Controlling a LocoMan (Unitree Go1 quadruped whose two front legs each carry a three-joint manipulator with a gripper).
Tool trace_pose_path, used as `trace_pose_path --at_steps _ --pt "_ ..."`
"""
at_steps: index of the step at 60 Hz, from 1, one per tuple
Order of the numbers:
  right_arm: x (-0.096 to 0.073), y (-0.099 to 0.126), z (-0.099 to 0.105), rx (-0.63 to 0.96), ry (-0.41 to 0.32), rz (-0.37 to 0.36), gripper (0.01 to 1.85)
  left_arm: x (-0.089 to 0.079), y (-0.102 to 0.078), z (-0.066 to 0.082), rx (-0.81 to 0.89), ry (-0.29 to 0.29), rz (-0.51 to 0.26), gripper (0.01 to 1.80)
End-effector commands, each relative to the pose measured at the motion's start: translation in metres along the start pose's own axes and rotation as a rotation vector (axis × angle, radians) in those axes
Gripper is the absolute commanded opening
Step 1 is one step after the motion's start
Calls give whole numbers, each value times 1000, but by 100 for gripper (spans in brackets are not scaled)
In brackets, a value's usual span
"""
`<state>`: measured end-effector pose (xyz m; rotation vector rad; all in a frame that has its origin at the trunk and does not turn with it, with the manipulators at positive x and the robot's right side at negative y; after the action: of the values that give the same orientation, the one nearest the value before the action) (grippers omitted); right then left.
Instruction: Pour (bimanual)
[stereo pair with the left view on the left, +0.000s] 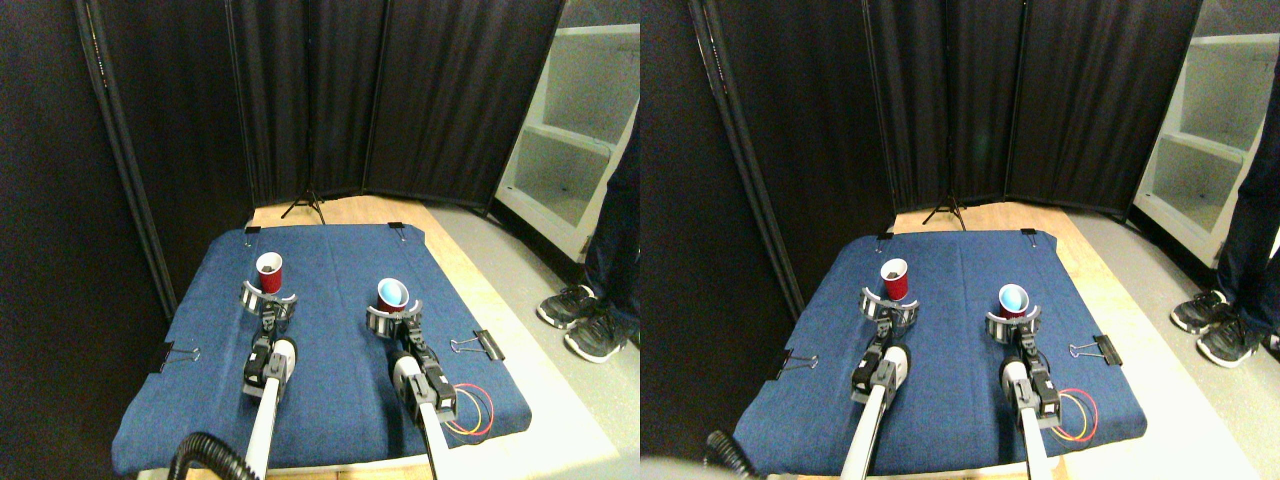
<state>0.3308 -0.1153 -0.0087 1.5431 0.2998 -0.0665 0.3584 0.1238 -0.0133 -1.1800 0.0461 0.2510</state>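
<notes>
A red cup with something dark inside stands upright on the blue cloth at the left. My left gripper is open at its lower part, its curved grey jaws spread apart. To the right is a second red cup with a blue inside. It stands upright on the cloth. My right gripper is open at the base of this cup. About three cups' width of cloth separates the two cups.
Black binder clips pin the cloth to a wooden board at its edges. Red and yellow wires loop beside the right arm. Black curtains close the back, and a tripod foot stands there. A person's shoes are at the right, by white shelves.
</notes>
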Motion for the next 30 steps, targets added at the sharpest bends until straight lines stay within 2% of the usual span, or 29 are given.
trace_pose_path --at_steps 1,22,30 --pt "3 2 -3 2 0 14 111 7 -1 0 -24 -21 -14 116" --pt "-3 4 -5 14 -12 17 113 24 8 4 -179 2 -1 131" --pt "-4 6 -6 34 -10 41 110 30 7 7 -186 0 0 127"
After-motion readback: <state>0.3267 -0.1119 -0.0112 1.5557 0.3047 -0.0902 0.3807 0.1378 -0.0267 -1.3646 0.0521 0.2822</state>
